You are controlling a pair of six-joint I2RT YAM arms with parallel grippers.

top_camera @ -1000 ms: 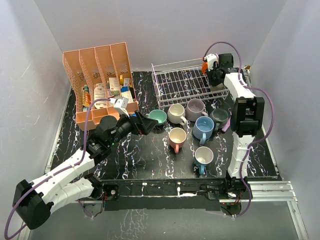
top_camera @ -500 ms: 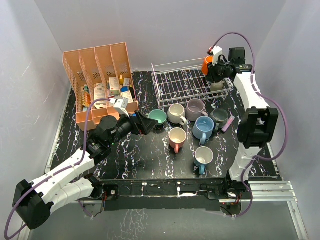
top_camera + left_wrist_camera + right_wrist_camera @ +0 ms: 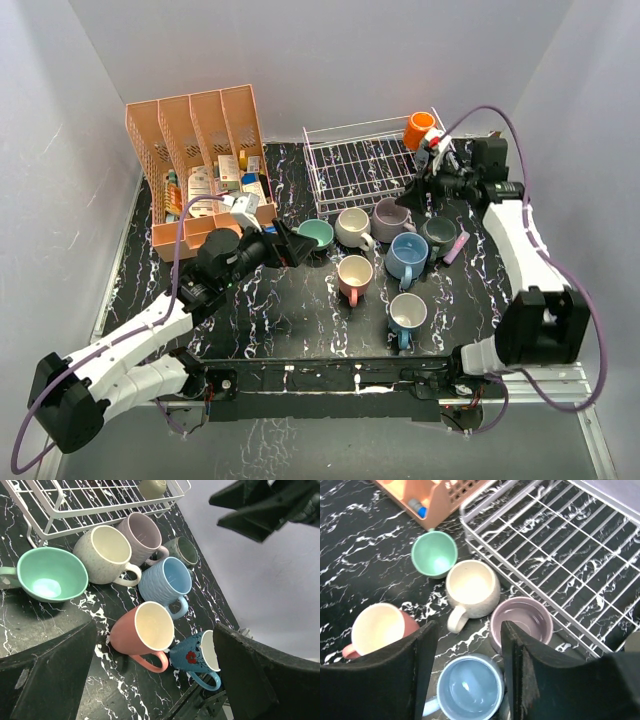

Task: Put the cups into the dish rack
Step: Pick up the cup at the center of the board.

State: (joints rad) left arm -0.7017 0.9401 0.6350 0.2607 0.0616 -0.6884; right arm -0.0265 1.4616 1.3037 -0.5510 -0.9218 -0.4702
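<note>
Okay, both sets of fingers are empty. My left fingers are spread wide, well above the table, just left of the teal mug, with nothing between them. My right fingers are parted too and grip nothing. They hang above the lilac mug and light blue mug, by the near right corner of the dish rack. The rack sits at the far side of the table, right of the salmon organizer. The orange mug is at the rack's far right corner; I cannot tell if it sits fully inside. The olive mug is inside the rack by its near rail. Seven mugs stand on the table just in front of the rack, openings up. Teal, cream mug, lilac and dark grey mug are closest to the rack. Light blue and pink mug come next, and the blue flower mug is nearest me. A pink stick lies beside the dark grey mug.
</note>
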